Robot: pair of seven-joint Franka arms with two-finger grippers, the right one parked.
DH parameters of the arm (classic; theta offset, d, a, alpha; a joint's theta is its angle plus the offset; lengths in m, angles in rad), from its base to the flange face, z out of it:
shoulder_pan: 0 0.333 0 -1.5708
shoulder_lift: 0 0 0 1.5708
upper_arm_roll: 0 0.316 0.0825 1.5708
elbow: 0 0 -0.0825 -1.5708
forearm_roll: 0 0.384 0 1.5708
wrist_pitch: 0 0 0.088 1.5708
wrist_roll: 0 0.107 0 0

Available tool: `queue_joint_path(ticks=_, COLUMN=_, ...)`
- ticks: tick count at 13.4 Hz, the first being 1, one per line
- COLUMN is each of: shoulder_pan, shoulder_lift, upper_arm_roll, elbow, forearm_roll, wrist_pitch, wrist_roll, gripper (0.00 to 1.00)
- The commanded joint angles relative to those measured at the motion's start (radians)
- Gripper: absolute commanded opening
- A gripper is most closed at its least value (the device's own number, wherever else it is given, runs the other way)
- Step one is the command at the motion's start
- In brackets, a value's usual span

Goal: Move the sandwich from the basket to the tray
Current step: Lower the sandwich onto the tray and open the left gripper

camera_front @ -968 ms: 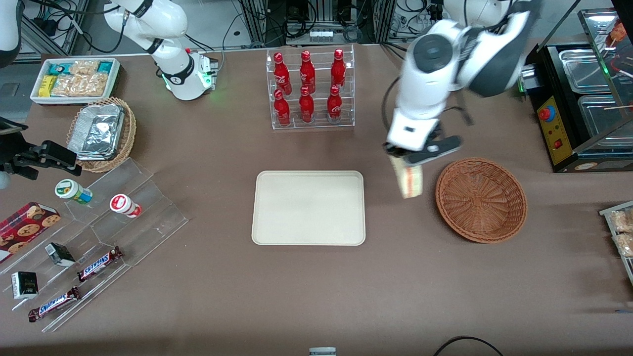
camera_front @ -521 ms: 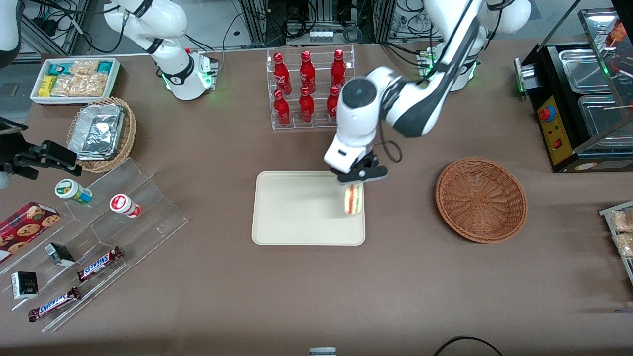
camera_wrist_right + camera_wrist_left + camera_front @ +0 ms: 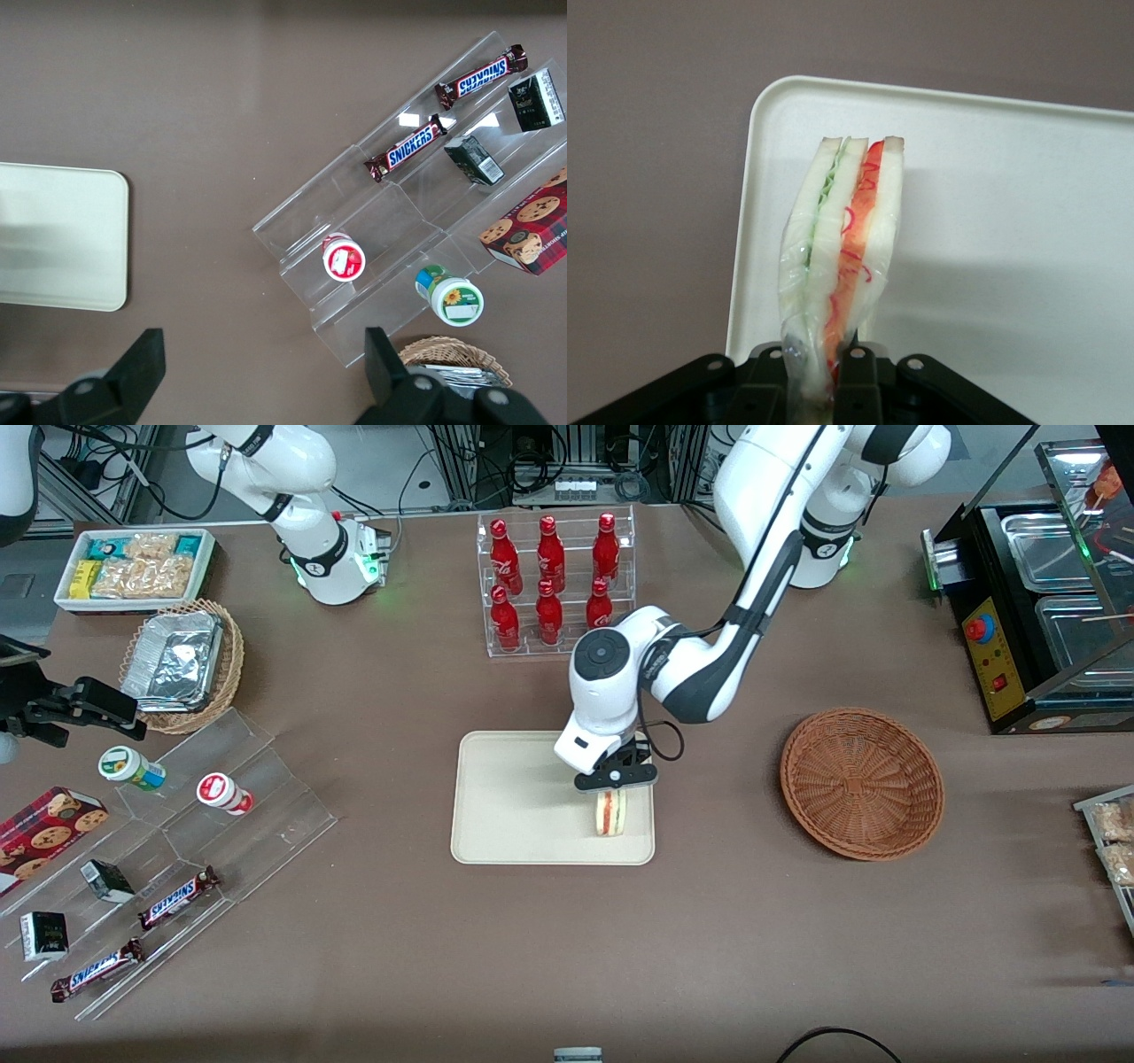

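Hand (image 3: 613, 786) grips sandwich (image 3: 609, 813) — over the tray (image 3: 514, 797).

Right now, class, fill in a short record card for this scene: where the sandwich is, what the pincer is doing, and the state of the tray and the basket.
sandwich: standing on edge over the tray's corner nearest the basket and the front camera; contact with the tray cannot be told
pincer: shut on the sandwich, gripping its end from above
tray: flat on the table, nothing else on it
basket: empty, beside the tray toward the working arm's end
step left: release the sandwich
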Motion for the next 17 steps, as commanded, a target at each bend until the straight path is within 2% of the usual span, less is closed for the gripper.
queue_joint_path(ticks=1, shoulder_pan=-0.021, shoulder_lift=0.033, upper_arm_roll=0.017, elbow=0.031, forearm_roll=0.042, wrist_pitch=-0.014, wrist_roll=-0.040, gripper=0.00)
queue_joint_path(ticks=3, shoulder_pan=-0.025, shoulder_lift=0.045, upper_arm_roll=0.017, elbow=0.034, forearm_roll=0.043, wrist_pitch=-0.011, wrist_roll=-0.040, gripper=0.00)
queue_joint_path(ticks=6, shoulder_pan=-0.025, shoulder_lift=0.054, upper_arm_roll=0.017, elbow=0.034, forearm_roll=0.043, wrist_pitch=0.014, wrist_roll=-0.043, gripper=0.06)
queue_joint_path(ticks=7, shoulder_pan=-0.026, shoulder_lift=0.059, upper_arm_roll=0.017, elbow=0.034, forearm_roll=0.042, wrist_pitch=0.014, wrist_roll=-0.045, gripper=0.15)
queue_joint_path(ticks=8, shoulder_pan=-0.026, shoulder_lift=0.062, upper_arm_roll=0.017, elbow=0.035, forearm_roll=0.042, wrist_pitch=0.014, wrist_roll=-0.045, gripper=0.29)
queue_joint_path(ticks=9, shoulder_pan=-0.025, shoulder_lift=0.062, upper_arm_roll=0.017, elbow=0.038, forearm_roll=0.042, wrist_pitch=0.014, wrist_roll=-0.045, gripper=0.48)
queue_joint_path(ticks=10, shoulder_pan=-0.025, shoulder_lift=0.062, upper_arm_roll=0.017, elbow=0.043, forearm_roll=0.042, wrist_pitch=0.014, wrist_roll=-0.045, gripper=0.59)
queue_joint_path(ticks=12, shoulder_pan=-0.023, shoulder_lift=0.061, upper_arm_roll=0.017, elbow=0.044, forearm_roll=0.042, wrist_pitch=0.014, wrist_roll=-0.042, gripper=0.92)
queue_joint_path(ticks=14, shoulder_pan=-0.021, shoulder_lift=0.032, upper_arm_roll=0.017, elbow=0.070, forearm_roll=0.042, wrist_pitch=-0.006, wrist_roll=-0.046, gripper=1.00)
queue_joint_path(ticks=17, shoulder_pan=-0.008, shoulder_lift=-0.083, upper_arm_roll=0.018, elbow=0.104, forearm_roll=0.023, wrist_pitch=-0.164, wrist_roll=-0.063, gripper=1.00)
